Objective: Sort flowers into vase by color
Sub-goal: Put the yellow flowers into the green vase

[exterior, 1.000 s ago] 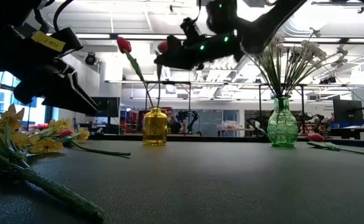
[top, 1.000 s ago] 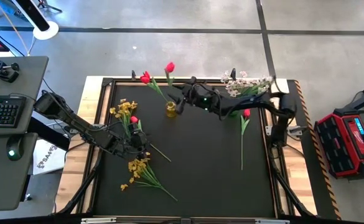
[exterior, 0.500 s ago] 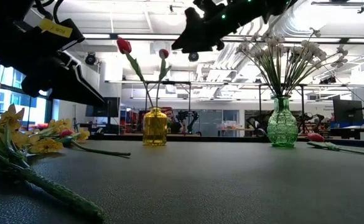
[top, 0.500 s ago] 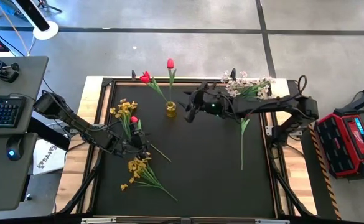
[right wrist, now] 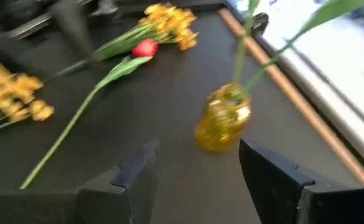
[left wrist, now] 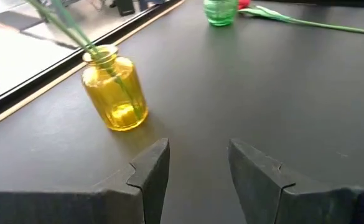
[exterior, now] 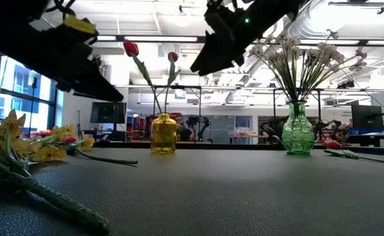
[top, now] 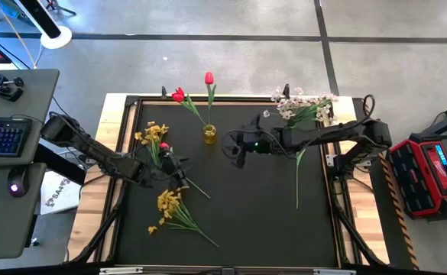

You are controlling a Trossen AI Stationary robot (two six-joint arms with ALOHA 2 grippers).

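A yellow vase (top: 209, 135) near the far edge holds two red tulips (top: 208, 78) upright by their stems. A green vase (exterior: 297, 131) at the far right holds white sprays (top: 299, 103). One red tulip (top: 164, 147) lies at the left beside two yellow sprays (top: 153, 136) (top: 170, 206). Another red tulip (left wrist: 294, 18) lies on the right, stem (top: 297, 179) toward the near edge. My left gripper (top: 179, 172) hovers open over the left tulip's stem. My right gripper (top: 234, 155) hangs open, just right of the yellow vase, above the table, nothing between its fingers.
The black mat has bare room across its middle and near right. A wooden rim (top: 116, 130) frames the mat. A desk with a keyboard (top: 1, 137) stands off the left side and a red case (top: 429, 176) off the right.
My right gripper has drawn back from the yellow vase toward the table's near edge, sinking somewhat and tipping more steeply down. The second tulip, which was right at its fingers, now stands free in the yellow vase. My left gripper has rolled a little in place.
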